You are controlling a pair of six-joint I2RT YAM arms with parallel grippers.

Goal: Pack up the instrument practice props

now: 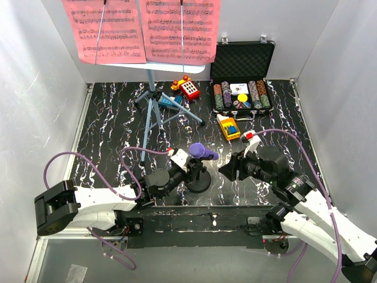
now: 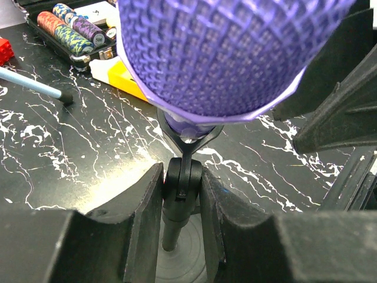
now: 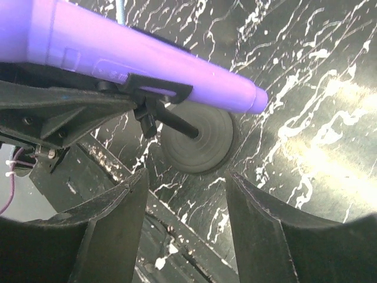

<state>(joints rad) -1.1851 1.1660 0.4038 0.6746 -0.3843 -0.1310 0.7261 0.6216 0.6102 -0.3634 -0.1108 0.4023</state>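
The purple microphone (image 1: 201, 152) sits in the clip of the thin black mic stand (image 1: 198, 171), whose round base (image 1: 198, 180) rests on the table near the front. My left gripper (image 1: 187, 165) is shut on the stand's swivel joint (image 2: 182, 187), just under the microphone head (image 2: 230, 53). My right gripper (image 1: 230, 167) stands open to the right of the microphone's tail (image 3: 235, 94). Nothing is between its fingers (image 3: 121, 224); the base (image 3: 199, 144) lies beyond them. The light-blue music stand (image 1: 154, 100) stands at the back left and holds pink sheet-music pages (image 1: 144, 29).
A black case of poker chips (image 1: 241, 88) lies open at the back right. Small red and yellow toys (image 1: 187, 87) sit beside the music stand, and a yellow toy (image 1: 228, 127) lies behind my right gripper. White walls close three sides.
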